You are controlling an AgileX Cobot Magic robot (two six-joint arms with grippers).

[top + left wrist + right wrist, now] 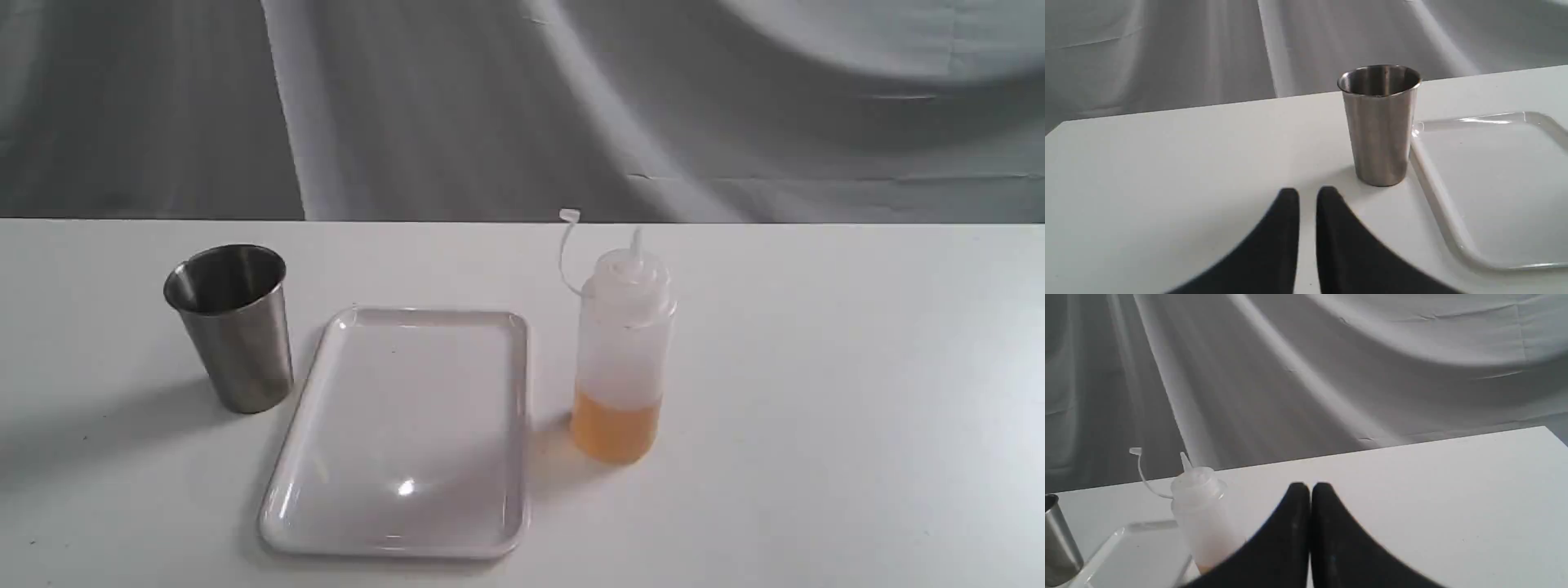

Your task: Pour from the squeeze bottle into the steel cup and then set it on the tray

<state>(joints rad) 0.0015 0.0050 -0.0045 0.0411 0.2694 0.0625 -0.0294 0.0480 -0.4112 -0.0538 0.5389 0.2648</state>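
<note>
The squeeze bottle (pixel 622 359) stands upright on the white table, right of the tray (pixel 404 433), with amber liquid in its bottom and its cap strap curling up to the left. The steel cup (pixel 233 327) stands upright left of the tray. Neither gripper shows in the exterior view. In the left wrist view my left gripper (pixel 1307 194) is slightly open and empty, short of the steel cup (pixel 1380 122) and beside the tray (pixel 1453 228). In the right wrist view my right gripper (pixel 1310 489) is shut and empty, apart from the squeeze bottle (pixel 1202 514).
A grey draped cloth (pixel 522 106) hangs behind the table's far edge. The white table (pixel 857 408) stretches wide to the right of the bottle and in front of the tray. The tray holds nothing.
</note>
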